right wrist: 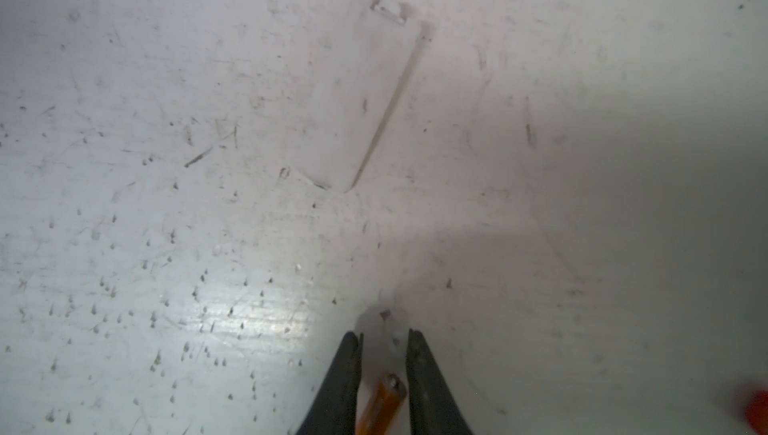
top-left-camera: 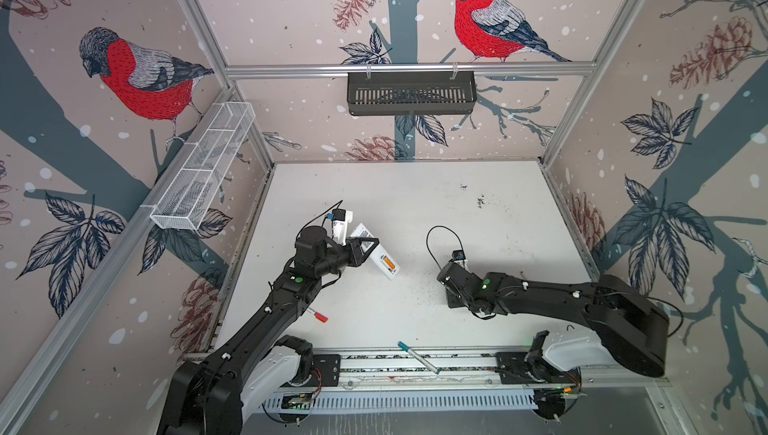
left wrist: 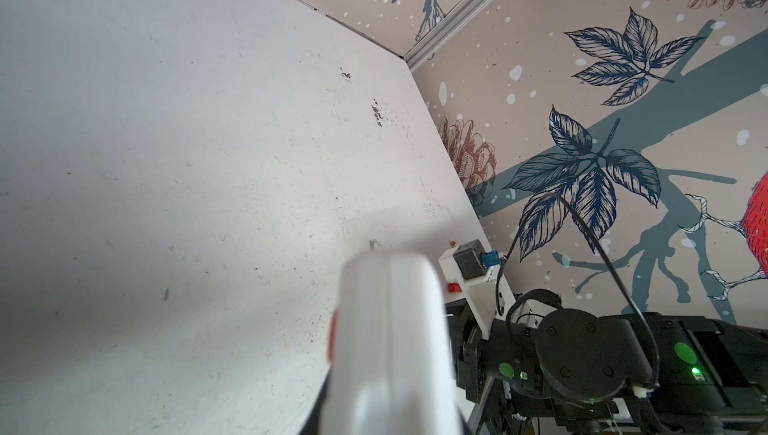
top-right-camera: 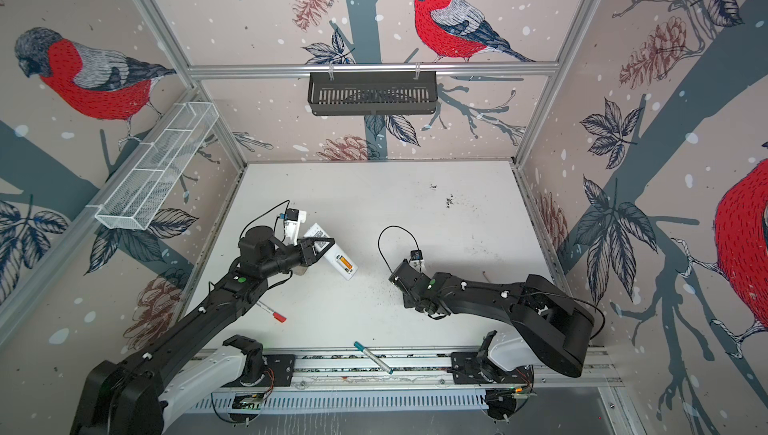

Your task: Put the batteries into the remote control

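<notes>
Right gripper has the orange battery askew between its jaws, still partly open. It looks light and slick, so grip it squarely mid-body.

The desk under me is white board, scuffed and speckled, mostly matt with one shiny patch. The fingers of my right gripper look like matt black plastic. The battery has a smooth orange wrap and a dull metal end. The battery cover is matt white plastic (nearly the desk's own tone). The remote control is smooth white plastic, faintly glossy.
</notes>
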